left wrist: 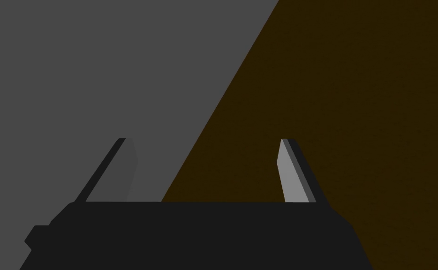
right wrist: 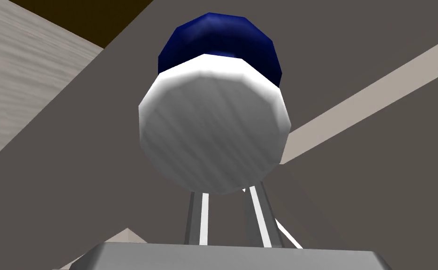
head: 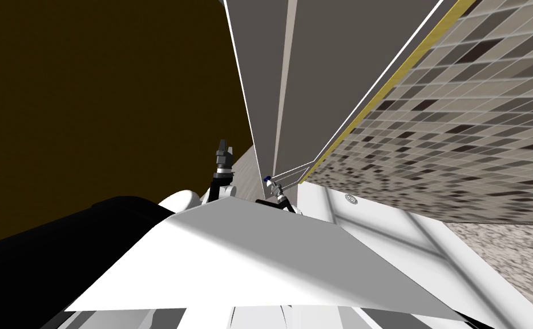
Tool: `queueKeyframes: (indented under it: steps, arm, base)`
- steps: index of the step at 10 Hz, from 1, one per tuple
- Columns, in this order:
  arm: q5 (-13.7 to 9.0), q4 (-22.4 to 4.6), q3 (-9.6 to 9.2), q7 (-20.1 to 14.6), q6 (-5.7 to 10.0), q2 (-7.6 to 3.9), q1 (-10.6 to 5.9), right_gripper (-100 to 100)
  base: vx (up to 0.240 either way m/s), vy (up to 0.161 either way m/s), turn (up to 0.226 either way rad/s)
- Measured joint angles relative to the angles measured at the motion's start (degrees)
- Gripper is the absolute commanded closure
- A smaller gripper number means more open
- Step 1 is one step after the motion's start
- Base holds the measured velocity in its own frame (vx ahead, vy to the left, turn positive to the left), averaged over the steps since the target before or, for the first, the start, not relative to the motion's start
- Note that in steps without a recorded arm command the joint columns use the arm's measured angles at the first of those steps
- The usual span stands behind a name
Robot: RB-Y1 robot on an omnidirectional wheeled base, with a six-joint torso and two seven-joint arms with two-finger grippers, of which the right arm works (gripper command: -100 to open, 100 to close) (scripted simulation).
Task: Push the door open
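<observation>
Right gripper [right wrist: 226, 196] jaws are at a white, blue-backed door knob, with a grey wall [right wrist: 377, 47] beyond. Left gripper [left wrist: 206, 140] jaws stand spread, facing what seems the dark brown door [left wrist: 354, 93]. Right of both jaws are a white tub [head: 374, 223] and tiled wall [head: 459, 114].

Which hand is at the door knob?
The right hand, right at the white, blue-backed knob; the left hand is open, facing a grey surface and a brown surface.
</observation>
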State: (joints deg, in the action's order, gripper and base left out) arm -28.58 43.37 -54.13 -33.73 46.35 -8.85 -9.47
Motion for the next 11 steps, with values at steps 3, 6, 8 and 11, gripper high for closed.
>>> queueKeyframes:
  steps: [3,6,8,11]
  arm:
    - [-0.1,-1.7,-0.14,-1.1,0.44,0.7,-1.03,100]
    - [-1.6,-0.6,-0.43,-4.4,-0.24,0.53,-0.38,100]
    - [-1.6,-0.7,-0.58,-5.4,-0.32,0.37,-0.71,100]
    - [-2.5,-3.4,-1.43,-7.2,1.76,1.27,-1.44,-100]
  base:
    - [0.004,0.013,-0.003]
    - [0.021,0.033,-0.026]
    - [0.002,0.002,0.008]
    - [-0.013,-0.043,-0.019]
